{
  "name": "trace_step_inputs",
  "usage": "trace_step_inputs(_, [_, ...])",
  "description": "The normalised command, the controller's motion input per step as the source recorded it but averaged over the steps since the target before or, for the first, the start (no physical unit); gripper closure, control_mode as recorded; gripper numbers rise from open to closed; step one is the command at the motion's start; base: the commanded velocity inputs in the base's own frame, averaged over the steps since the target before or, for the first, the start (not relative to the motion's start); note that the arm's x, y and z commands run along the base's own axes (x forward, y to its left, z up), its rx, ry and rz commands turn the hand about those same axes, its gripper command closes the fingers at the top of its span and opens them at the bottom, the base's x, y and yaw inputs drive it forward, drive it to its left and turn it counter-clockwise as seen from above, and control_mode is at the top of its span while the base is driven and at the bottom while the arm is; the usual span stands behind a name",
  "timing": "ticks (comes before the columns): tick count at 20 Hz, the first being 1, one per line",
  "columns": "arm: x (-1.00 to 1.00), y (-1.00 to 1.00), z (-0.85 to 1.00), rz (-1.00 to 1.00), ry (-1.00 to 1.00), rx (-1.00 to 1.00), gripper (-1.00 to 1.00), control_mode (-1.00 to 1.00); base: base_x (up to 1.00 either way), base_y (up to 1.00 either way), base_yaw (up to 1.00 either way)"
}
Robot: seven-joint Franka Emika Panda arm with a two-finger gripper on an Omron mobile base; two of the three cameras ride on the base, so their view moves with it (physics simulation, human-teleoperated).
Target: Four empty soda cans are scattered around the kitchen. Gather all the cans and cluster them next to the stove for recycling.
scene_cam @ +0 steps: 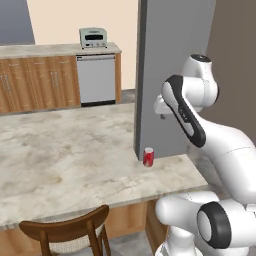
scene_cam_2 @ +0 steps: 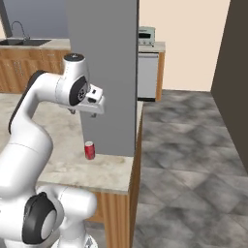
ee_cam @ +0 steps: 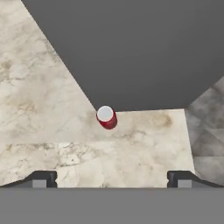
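One red soda can [scene_cam: 148, 157] with a silver top stands upright on the marble island counter [scene_cam: 65, 155], close against the foot of a grey pillar. It appears again as the can [scene_cam_2: 89, 150] near the counter's right end and as the can [ee_cam: 106, 117] seen from above. My gripper [scene_cam: 161, 114] hangs well above the can, apart from it, pointing down. In the hand view the gripper [ee_cam: 111, 179] is open, its fingertips [ee_cam: 43, 179] wide apart with nothing between them. The stove is out of view.
The grey pillar [scene_cam: 170, 75] rises from the counter just behind the can. A wooden chair [scene_cam: 70, 232] stands at the island's near edge. Beyond are wood cabinets, a steel dishwasher [scene_cam: 97, 77], a toaster oven [scene_cam: 93, 37] and a sink [scene_cam_2: 22, 41]. Tiled floor [scene_cam_2: 193, 145] lies to the right.
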Motion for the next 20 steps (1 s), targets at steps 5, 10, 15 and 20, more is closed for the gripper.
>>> trace_step_inputs(5, [0.31,0.29,-0.71,0.00,0.03,-0.02,-1.00,-1.00,0.00,0.00,0.00])
trace_step_inputs(10, [0.28,0.23,-0.65,0.00,0.03,-0.01,-1.00,-1.00,0.00,0.00,0.00])
trace_step_inputs(15, [0.04,0.00,-0.40,0.00,0.04,0.00,-1.00,-1.00,0.00,0.00,0.00])
trace_step_inputs(20, [0.12,0.00,-0.39,0.00,0.11,0.00,-1.00,-1.00,0.00,0.00,0.00])
